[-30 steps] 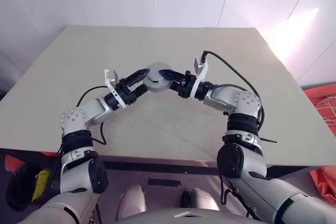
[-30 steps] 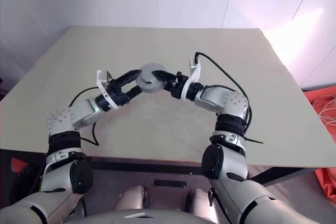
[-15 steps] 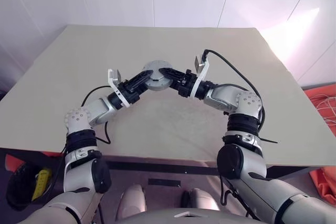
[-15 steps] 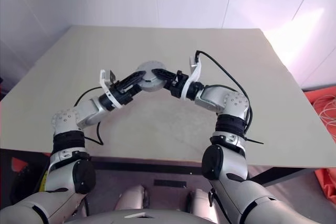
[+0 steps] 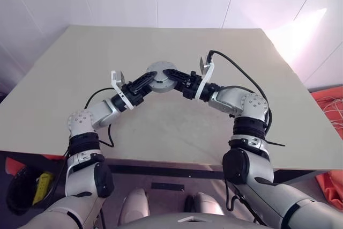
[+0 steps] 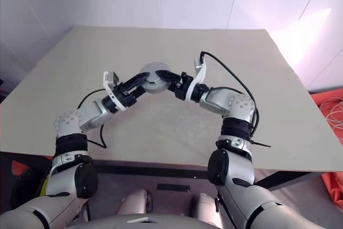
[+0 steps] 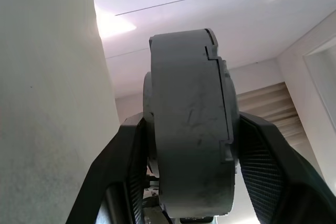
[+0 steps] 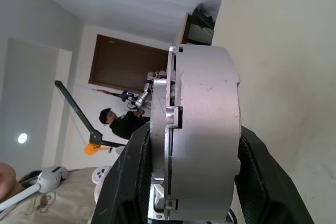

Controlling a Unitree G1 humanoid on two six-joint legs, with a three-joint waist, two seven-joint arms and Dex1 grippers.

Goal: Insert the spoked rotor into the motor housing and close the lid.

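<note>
1. The beige table spreads under both arms, and its bare top runs back to the white wall.
2. The left gripper reaches in from the left, fingers pointing toward the middle. The left wrist view shows its two black fingers pressed against opposite flat faces of the closed motor, so it has a firm clamp on it, roughly half open.
3. The right gripper comes in from the right to meet it. In the right wrist view its fingers sit one on each face of the same part, gripping at a similar half-wide spread.
4. The housing is held between the two grippers above the table's centre, off the surface. It is a round silver-grey puck; from the head cameras one flat face points up toward the camera, so its short axis runs roughly vertical.
5. The lid is seated on the housing, with a thin seam between them running around the rim.
</note>
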